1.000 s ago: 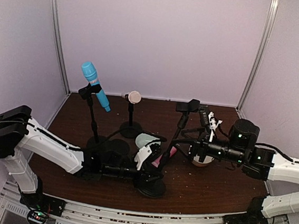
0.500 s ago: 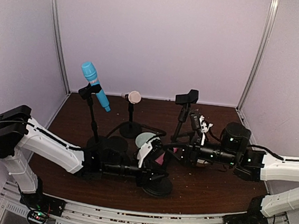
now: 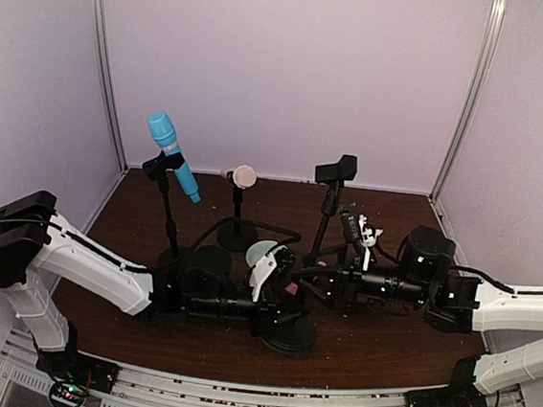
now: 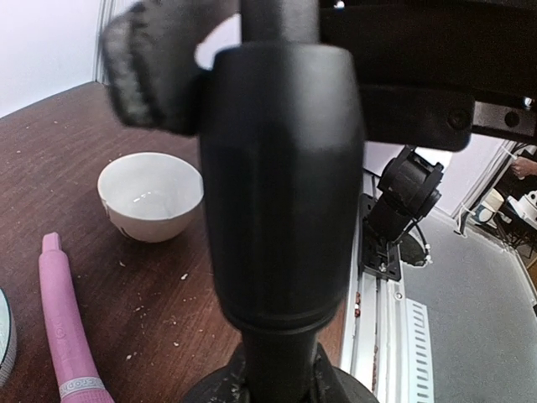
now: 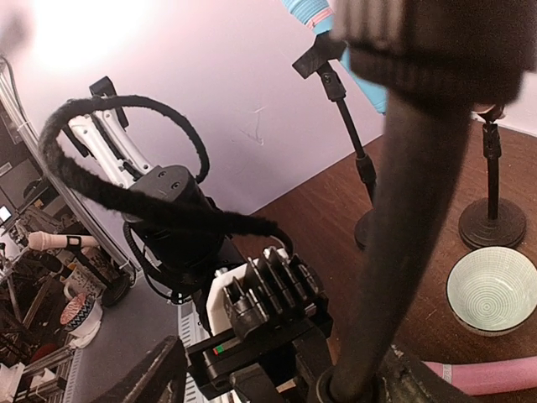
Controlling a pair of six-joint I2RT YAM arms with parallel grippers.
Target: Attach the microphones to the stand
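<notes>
Left gripper [image 3: 284, 308]: clenched on the stand pole [image 3: 325, 214].
Right gripper [image 3: 327, 282]: I've slid it in, jaws apart.
Pink microphone [image 4: 63, 319]: unmounted.

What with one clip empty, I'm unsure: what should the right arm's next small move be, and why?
Probably bring the right gripper to the pink microphone: it lies on the table beside the stand the left gripper grips, whose clip is empty.

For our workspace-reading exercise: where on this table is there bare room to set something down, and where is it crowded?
Bare: the far right corner of the table, behind the right arm, and the near strip in front of that arm. Crowded: the middle, around the empty stand, pink microphone and green bowl.
</notes>
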